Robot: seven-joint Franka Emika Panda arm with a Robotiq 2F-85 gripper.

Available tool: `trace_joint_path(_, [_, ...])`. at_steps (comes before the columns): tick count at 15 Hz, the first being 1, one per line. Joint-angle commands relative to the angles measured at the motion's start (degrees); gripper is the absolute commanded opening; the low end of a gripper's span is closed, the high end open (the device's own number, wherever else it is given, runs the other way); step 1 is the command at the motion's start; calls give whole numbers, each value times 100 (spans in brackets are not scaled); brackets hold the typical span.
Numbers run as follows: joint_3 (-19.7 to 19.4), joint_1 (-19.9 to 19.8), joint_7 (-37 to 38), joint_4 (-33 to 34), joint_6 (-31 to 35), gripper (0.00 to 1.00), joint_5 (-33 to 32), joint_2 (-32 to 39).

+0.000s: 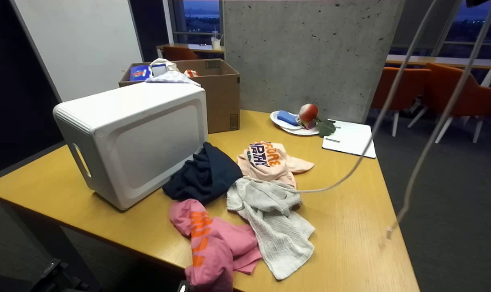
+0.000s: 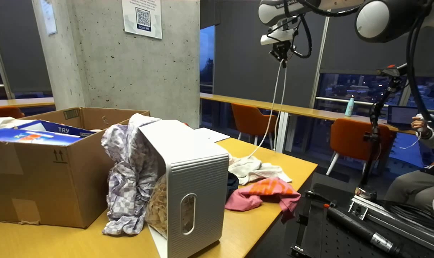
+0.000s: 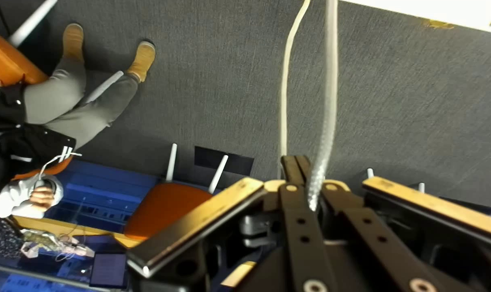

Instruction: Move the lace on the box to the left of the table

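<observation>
The lace is a long pale cord (image 1: pixel 466 74). My gripper (image 2: pixel 282 62) is shut on it, high above the table's far end in an exterior view. In the wrist view the fingertips (image 3: pixel 296 166) are together and two strands of lace (image 3: pixel 331 61) run from them. One strand slopes down to the grey-white cloth (image 1: pixel 276 223) and ends among the clothes. The other strand hangs by the table's right edge; I cannot tell if its tip touches the table. The white box (image 1: pixel 156 142) stands on its side at the left, also in an exterior view (image 2: pixel 202 200).
Navy (image 1: pixel 207 174), pink (image 1: pixel 225 239) and peach (image 1: pixel 270 158) cloths lie on the table (image 1: pixel 351 227). A cardboard box (image 1: pixel 221 97) stands behind the white box. A plate (image 1: pixel 276 118) with a blue sponge and a white board (image 1: pixel 351 138) lie at the back.
</observation>
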Motion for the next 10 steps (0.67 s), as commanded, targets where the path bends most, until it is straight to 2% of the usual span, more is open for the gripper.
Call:
trace_joint_path(1, [-53, 9, 45, 67, -169, 1, -83, 145])
trace_joint_path(10, [-47, 263, 123, 52, -177, 1, -53, 431])
